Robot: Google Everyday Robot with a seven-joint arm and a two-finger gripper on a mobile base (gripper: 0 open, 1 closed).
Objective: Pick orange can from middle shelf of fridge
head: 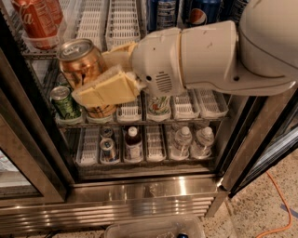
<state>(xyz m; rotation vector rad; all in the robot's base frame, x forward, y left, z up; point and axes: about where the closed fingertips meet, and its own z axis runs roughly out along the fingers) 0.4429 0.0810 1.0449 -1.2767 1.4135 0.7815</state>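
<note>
The orange can (83, 65) is a shiny copper can with a silver top, held upright in my gripper (100, 76) in front of the fridge's open front. My tan fingers (109, 88) are shut on its sides, one across the front and one behind. The white arm reaches in from the right. The can is out in front of the racks, below the middle shelf (104, 28) with its white lane trays, a red Coca-Cola can (36, 21) and blue cans (179, 11). The fridge (139, 195) has a ribbed steel base.
Green cans (63, 100) stand on the rack behind and below the held can. The lowest rack holds water bottles (193, 139) and small bottles (132, 142). A dark door frame (28, 135) is at left, another (251, 139) at right. An orange cable (279, 204) lies on the floor.
</note>
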